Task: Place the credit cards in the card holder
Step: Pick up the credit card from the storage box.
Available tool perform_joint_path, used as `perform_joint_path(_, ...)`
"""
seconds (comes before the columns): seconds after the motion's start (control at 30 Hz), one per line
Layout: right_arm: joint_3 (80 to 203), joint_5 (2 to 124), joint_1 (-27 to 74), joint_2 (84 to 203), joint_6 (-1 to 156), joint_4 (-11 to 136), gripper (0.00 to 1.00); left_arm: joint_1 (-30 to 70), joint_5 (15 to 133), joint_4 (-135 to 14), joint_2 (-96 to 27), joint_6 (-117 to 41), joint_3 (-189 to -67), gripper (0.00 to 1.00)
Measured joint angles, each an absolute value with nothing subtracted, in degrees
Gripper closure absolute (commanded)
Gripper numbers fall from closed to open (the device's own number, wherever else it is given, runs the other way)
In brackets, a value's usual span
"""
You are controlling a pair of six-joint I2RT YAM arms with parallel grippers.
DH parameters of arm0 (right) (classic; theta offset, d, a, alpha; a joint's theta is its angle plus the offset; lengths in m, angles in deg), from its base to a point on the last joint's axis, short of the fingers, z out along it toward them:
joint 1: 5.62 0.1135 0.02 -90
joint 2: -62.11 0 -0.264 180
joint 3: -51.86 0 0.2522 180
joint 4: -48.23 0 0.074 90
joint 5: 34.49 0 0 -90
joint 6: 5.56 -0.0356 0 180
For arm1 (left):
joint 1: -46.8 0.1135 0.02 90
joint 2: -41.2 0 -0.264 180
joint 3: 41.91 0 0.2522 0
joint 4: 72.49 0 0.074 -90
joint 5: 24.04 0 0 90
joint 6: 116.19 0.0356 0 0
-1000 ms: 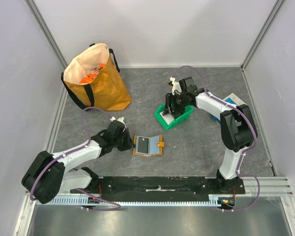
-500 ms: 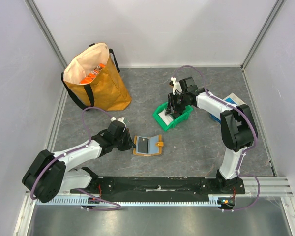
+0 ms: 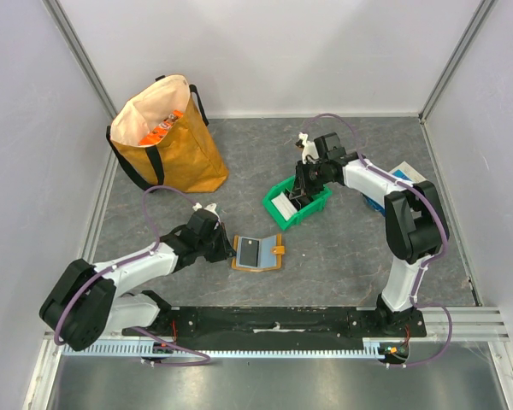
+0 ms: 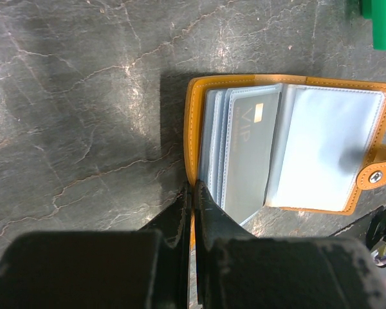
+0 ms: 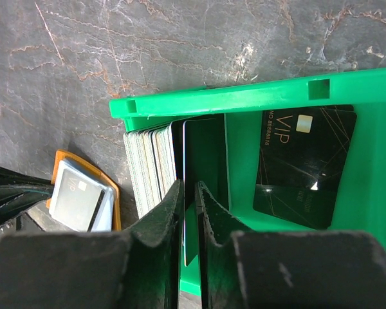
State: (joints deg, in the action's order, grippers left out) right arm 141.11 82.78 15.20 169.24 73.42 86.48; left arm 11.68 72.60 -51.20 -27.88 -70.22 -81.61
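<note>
The orange card holder [image 3: 258, 254] lies open on the table with a grey VIP card [image 4: 248, 154] in its clear sleeves. My left gripper [image 3: 225, 249] is shut on its left orange cover edge [image 4: 192, 148]. My right gripper [image 3: 301, 195] reaches down into the green bin [image 3: 305, 213]. Its fingers are closed on a black credit card [image 5: 202, 161] that stands on edge beside a stack of light cards [image 5: 151, 167]. Another black VIP card [image 5: 305, 164] lies flat on the bin floor. The holder also shows in the right wrist view [image 5: 83, 199].
A big orange-yellow tote bag [image 3: 167, 137] stands at the back left. A blue-and-white flat box [image 3: 403, 175] lies at the right, behind the right arm. A corner of the green bin [image 4: 383, 26] shows in the left wrist view. Grey walls enclose the table.
The green bin has slid and turned a little to the left with my right gripper inside it. The left gripper and the card holder have stayed put.
</note>
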Motion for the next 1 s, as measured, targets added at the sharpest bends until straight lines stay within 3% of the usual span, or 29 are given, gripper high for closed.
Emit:
perform_joint_path(0.13, 141.1, 83.4, 15.0, 169.2, 73.4, 86.5, 0.84, 11.7, 72.6, -51.3, -28.3, -70.2, -81.6, 0.98)
perform_joint_path(0.33, 141.1, 83.5, 14.6, 168.9, 73.3, 86.5, 0.96, 11.7, 72.6, -51.5, -28.5, -70.2, -81.7, 0.98)
perform_joint_path(0.57, 141.1, 75.2, 15.0, 167.6, 72.9, 86.5, 0.99, 11.7, 72.6, -51.5, -28.5, -70.2, -81.7, 0.98)
perform_joint_path(0.77, 140.5, 66.0, 17.9, 167.5, 73.1, 85.6, 0.98, 11.7, 72.6, -51.5, -28.5, -70.2, -81.7, 0.98)
perform_joint_path(1.0, 137.8, 55.7, 24.7, 167.5, 73.4, 82.4, 0.88, 11.7, 72.6, -51.5, -28.3, -70.2, -81.7, 0.98)
